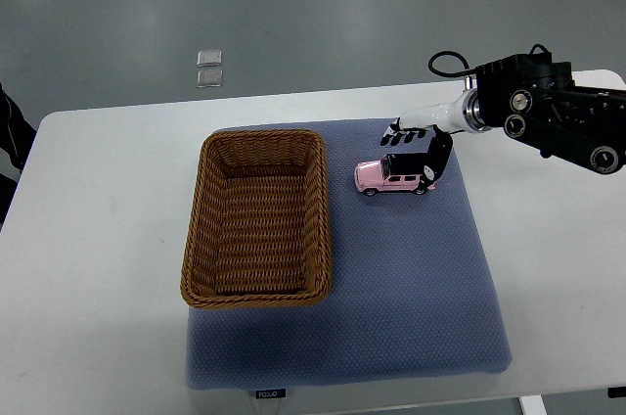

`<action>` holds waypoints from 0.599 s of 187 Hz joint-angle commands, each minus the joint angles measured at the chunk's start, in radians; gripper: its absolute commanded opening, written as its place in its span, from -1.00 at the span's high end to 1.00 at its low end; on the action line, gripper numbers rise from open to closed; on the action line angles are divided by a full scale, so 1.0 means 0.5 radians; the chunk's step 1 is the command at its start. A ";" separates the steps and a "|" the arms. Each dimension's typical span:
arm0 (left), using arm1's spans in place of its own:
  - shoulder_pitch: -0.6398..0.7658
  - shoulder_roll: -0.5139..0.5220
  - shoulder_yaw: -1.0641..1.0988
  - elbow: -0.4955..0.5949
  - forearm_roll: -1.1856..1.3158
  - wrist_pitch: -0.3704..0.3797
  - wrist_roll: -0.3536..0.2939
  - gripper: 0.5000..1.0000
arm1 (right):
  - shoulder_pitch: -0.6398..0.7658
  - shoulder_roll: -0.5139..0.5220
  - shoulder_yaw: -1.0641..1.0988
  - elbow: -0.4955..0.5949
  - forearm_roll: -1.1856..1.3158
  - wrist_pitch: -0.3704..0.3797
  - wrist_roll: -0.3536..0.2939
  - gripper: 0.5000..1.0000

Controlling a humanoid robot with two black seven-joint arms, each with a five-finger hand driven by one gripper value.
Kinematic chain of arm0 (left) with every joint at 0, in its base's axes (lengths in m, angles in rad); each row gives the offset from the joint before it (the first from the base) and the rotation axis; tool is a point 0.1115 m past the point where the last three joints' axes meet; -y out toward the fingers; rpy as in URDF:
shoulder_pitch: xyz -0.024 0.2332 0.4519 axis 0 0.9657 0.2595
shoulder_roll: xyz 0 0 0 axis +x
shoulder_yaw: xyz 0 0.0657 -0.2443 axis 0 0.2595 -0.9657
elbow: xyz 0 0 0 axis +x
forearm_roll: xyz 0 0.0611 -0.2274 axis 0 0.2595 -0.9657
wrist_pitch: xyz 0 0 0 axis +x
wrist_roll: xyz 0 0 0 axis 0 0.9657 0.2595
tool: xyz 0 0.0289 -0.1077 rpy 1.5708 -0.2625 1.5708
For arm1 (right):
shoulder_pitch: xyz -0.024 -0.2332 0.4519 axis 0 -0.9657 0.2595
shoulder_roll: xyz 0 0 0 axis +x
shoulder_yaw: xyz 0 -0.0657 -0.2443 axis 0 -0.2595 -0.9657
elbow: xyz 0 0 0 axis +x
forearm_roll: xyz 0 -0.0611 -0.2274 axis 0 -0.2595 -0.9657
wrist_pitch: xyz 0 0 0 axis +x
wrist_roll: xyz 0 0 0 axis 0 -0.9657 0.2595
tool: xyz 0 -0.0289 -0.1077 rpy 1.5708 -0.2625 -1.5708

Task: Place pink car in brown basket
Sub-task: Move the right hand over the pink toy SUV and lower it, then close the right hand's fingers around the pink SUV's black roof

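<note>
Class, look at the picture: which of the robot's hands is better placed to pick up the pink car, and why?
The right hand. It hovers right at the pink car, fingers spread over its roof, beside the brown basket. No left arm is in view.

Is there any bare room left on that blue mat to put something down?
Yes: the blue mat is bare in front of the pink car, right of the basket, and along its front edge. The basket itself is empty. The mat is taken up only on the left, by the basket, and at the back, right of centre, where the right hand hangs over the car.
</note>
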State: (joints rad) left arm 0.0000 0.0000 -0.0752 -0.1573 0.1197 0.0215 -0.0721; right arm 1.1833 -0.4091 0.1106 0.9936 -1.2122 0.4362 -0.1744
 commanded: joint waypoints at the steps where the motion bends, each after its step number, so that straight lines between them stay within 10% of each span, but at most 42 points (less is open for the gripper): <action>1: 0.000 0.000 0.000 0.002 0.000 0.000 0.000 -1.00 | -0.014 0.045 -0.003 -0.036 -0.011 -0.044 -0.001 -0.59; 80: 0.000 0.000 0.000 -0.001 0.000 0.000 0.000 -1.00 | -0.127 0.106 -0.007 -0.171 -0.033 -0.145 -0.007 -0.58; 112: 0.000 0.000 0.000 0.002 0.000 0.000 0.000 -1.00 | -0.136 0.106 -0.007 -0.208 -0.036 -0.148 -0.004 -0.22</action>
State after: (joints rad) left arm 0.0000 0.0000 -0.0752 -0.1573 0.1197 0.0215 -0.0721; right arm 1.1171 -0.3559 0.1074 0.9013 -1.2299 0.3628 -0.1779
